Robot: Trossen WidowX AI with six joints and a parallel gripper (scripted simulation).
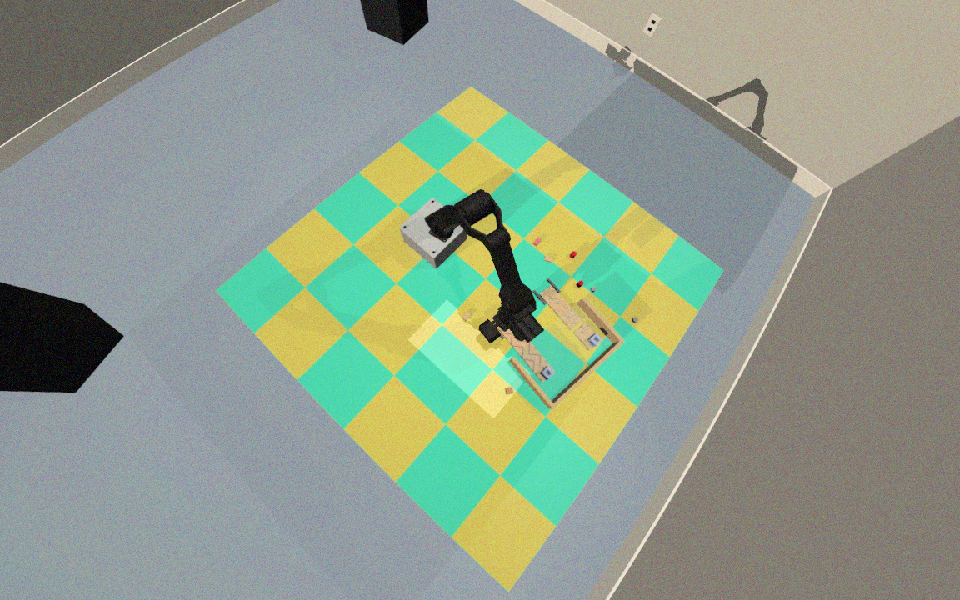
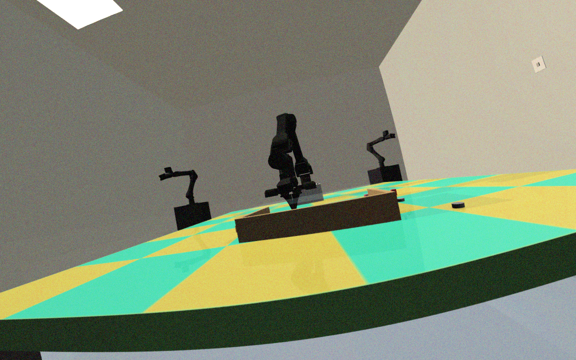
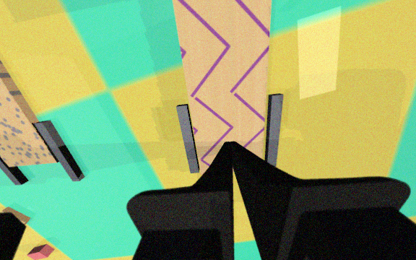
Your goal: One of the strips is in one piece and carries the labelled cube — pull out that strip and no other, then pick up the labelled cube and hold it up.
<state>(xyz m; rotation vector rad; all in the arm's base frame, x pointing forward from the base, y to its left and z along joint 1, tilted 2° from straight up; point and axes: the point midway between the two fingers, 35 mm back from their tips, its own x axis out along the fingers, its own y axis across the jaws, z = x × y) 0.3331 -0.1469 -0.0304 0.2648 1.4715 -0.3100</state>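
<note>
A zigzag-marked strip (image 1: 528, 352) (image 3: 226, 72) runs between two short grey rails (image 3: 274, 126); its visible part looks unbroken. A blue-grey cube with a dark mark (image 1: 547, 372) sits at its far end. A speckled strip (image 1: 559, 307) (image 3: 2, 133) lies parallel to it, with what looks like a gap before the end piece. That piece bears a similar cube (image 1: 593, 340). The marks are too small to read. My gripper (image 2: 293, 208) (image 3: 230, 146) is shut on the near end of the zigzag strip and is drawing it out. The arm hides its fingertips in the top view.
Wooden walls (image 1: 589, 371) (image 2: 317, 218) enclose the far ends and outer sides of the strips. Red pieces (image 1: 572, 254) (image 1: 579, 283), a pink block (image 1: 537, 241) (image 3: 40, 251) and a dark disc (image 1: 634, 319) (image 2: 458, 205) lie on one side. A tan block (image 1: 508, 390) lies on the other.
</note>
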